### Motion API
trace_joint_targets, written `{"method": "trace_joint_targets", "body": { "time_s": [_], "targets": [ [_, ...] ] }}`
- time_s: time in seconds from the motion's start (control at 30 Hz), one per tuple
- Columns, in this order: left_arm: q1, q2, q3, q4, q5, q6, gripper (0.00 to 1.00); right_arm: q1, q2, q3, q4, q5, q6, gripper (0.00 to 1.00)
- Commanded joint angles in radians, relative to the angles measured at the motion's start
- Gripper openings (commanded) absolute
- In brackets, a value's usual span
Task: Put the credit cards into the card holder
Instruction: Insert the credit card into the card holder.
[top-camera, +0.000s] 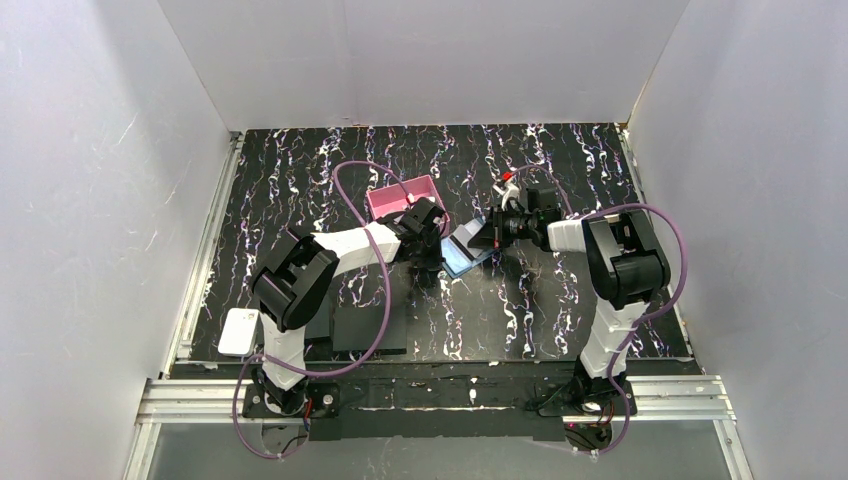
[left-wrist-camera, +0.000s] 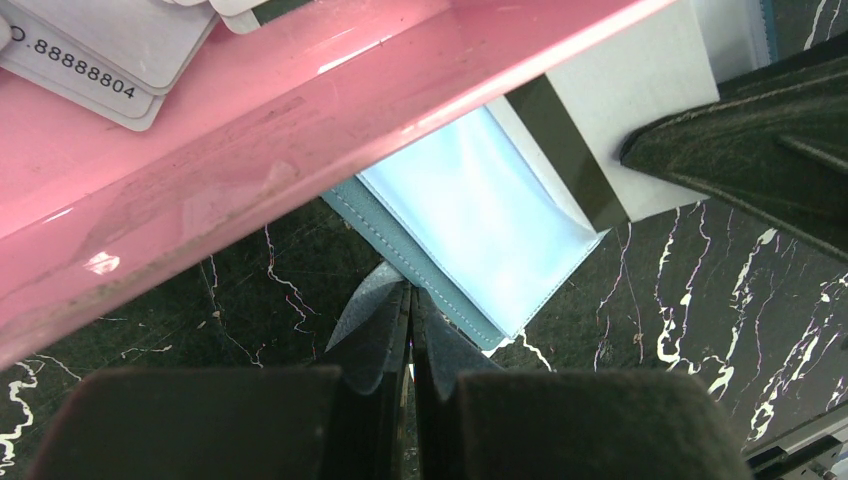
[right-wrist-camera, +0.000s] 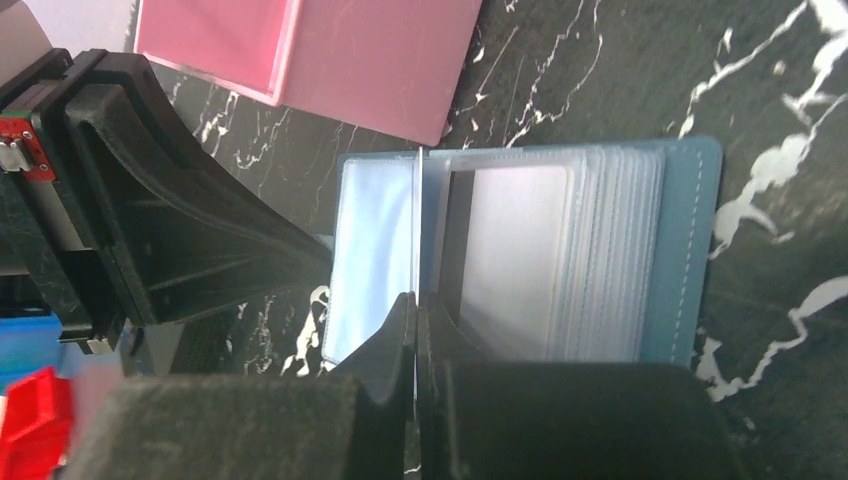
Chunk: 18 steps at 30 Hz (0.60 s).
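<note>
right claw (right-wrist-camera: 415, 300): clamped shut on one credit card (left-wrist-camera: 640, 120), the white one with the dark stripe, held by one end.
where that card is: just outside the pink box (left-wrist-camera: 330, 120), right beside its outer wall, over the open blue card holder. not in the holder yet.
other credit cards (left-wrist-camera: 100, 50): lying flat inside the pink box.
left claw (left-wrist-camera: 410, 300): closed tight, tips just outside the pink box at the blue card holder's edge. can't tell if it's pinching a sleeve.
how it'll handle, imo: light, thin, stiff, slick plastic, so it'll probably try to pivot or slip in the pads.
where to grab: on a short end, well in from the corners, flat faces between the pads. if it ends up flat on the surface (right-wrist-camera: 600, 70) it'd be a pain to pick up.
</note>
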Motion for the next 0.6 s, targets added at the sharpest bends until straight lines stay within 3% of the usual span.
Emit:
{"method": "trace_joint_targets", "body": {
  "time_s": [0.0, 0.33, 0.57],
  "targets": [
    [-0.007, 0.013, 0.009, -0.034, -0.022, 0.008, 0.0, -0.001, -0.027, -0.049, 0.005, -0.02, 0.089, 0.01],
    [-0.008, 0.023, 0.019, -0.034, -0.013, 0.011, 0.0, -0.01, -0.068, -0.064, -0.065, 0.06, 0.142, 0.01],
    [-0.008, 0.034, 0.023, -0.034, -0.003, 0.008, 0.0, -0.013, -0.141, -0.123, -0.025, 0.159, 0.218, 0.01]
  ]
}}
